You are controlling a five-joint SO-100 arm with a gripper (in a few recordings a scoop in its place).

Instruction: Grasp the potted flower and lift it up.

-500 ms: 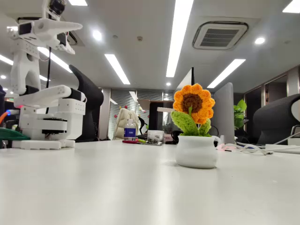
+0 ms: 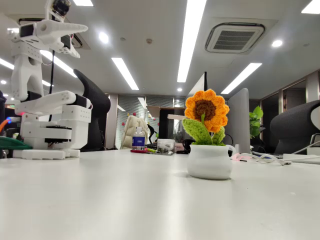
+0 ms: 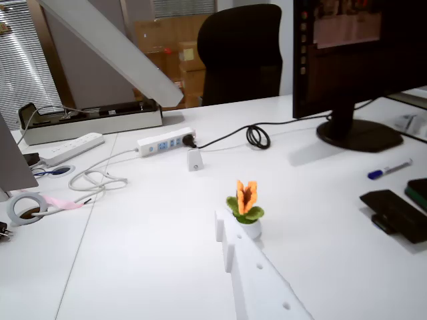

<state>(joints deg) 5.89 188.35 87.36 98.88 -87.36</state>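
We find the crocheted flower (image 2: 206,111) upright in its squat, glossy white pot (image 2: 209,162) on the smooth table (image 2: 125,200). The gripper (image 3: 223,241), well apart from the pot: it is fully open.

Wrist view: white gripper finger (image 3: 257,273) covers part of the potted flower's (image 3: 246,207) pot beyond its tip; finger's base cut off at bottom edge.
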